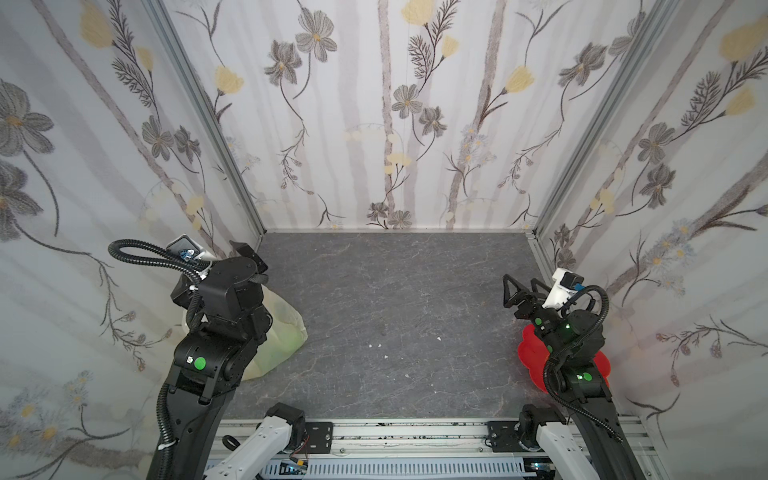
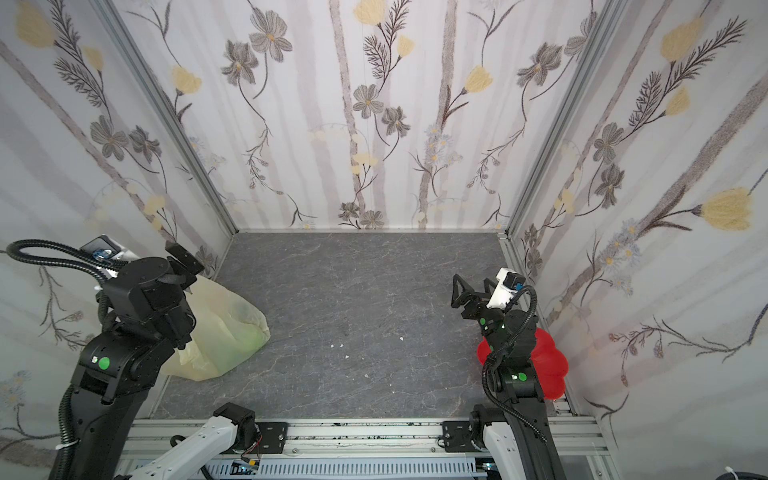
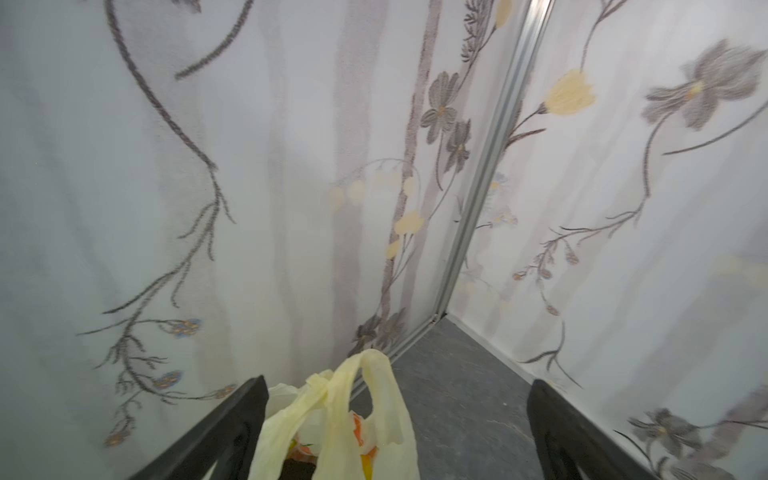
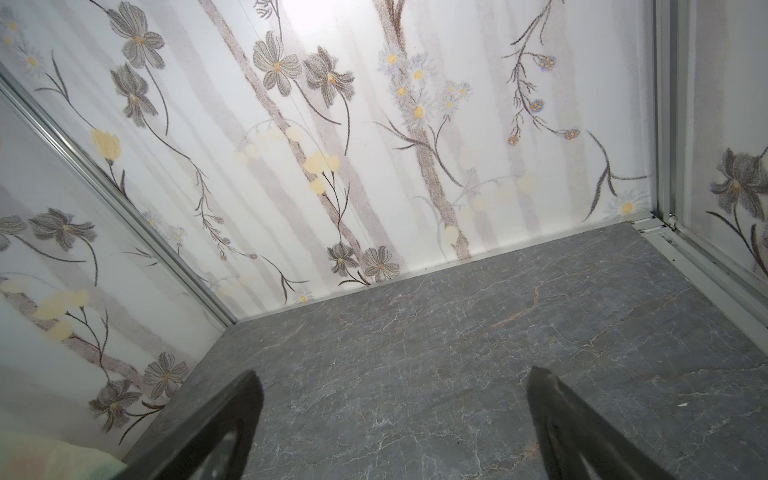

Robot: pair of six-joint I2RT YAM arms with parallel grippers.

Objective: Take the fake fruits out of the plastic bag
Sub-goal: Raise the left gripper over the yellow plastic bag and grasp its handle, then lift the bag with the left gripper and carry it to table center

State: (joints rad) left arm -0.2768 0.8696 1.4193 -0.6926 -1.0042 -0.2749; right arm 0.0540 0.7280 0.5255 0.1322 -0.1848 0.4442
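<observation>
At 8 o'clock on the bench (image 1: pixel 395 311): plastic bag (image 2: pixel 224 332), slumped under the left arm, fruits (image 2: pixel 239 347) showing orange and yellow inside. Left gripper (image 3: pixel 398 382) spread wide, empty, bag handles between its fingers. Right gripper (image 4: pixel 395 378) at 3 o'clock, wide open, empty; red dish (image 1: pixel 530 353) beneath that arm.

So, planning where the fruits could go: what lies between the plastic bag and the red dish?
Only bare grey tabletop with a few white specks, seen in both top views, between the plastic bag and red dish.
</observation>
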